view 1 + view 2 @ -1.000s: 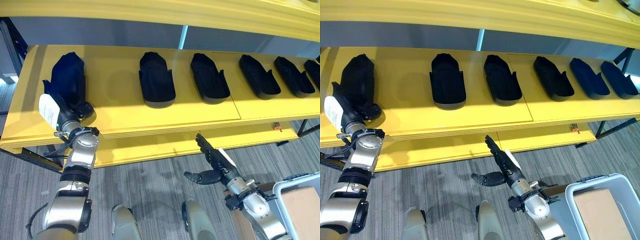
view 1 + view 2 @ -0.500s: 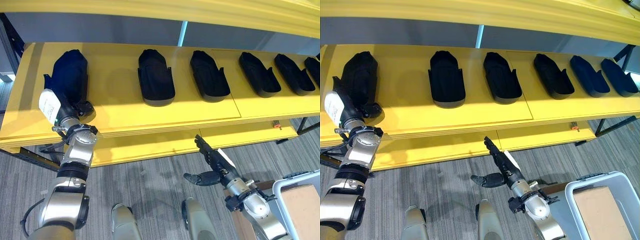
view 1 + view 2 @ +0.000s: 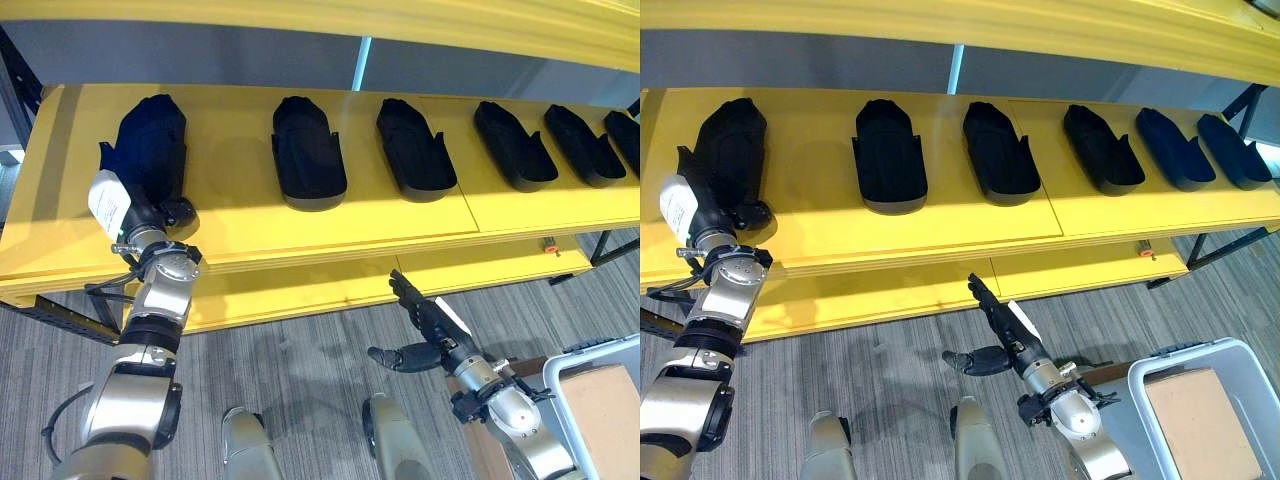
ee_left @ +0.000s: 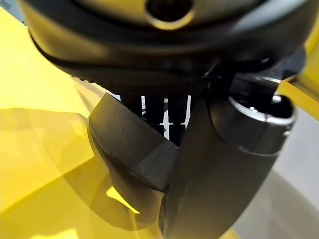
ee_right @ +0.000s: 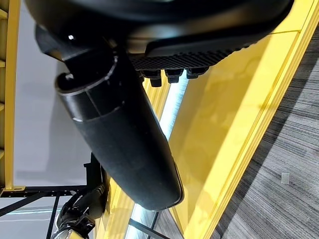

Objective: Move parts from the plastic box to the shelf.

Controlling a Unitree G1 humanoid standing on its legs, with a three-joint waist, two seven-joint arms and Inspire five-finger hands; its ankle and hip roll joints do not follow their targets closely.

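The yellow shelf (image 3: 250, 240) carried a row of black parts with bare board between them. At its left end the left hand (image 3: 140, 215) was curled round the leftmost part (image 3: 150, 145). Below the shelf's front edge, the right hand (image 3: 425, 325) hung spread, empty, beside the plastic box (image 3: 1160, 370).

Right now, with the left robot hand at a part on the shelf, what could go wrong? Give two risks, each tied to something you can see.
1. The left robot hand is on the leftmost part, which lies near the shelf's left end; pulling back carelessly could drag it out of line.
2. The right robot hand hangs open close below the shelf's front edge; raising it could knock that edge.
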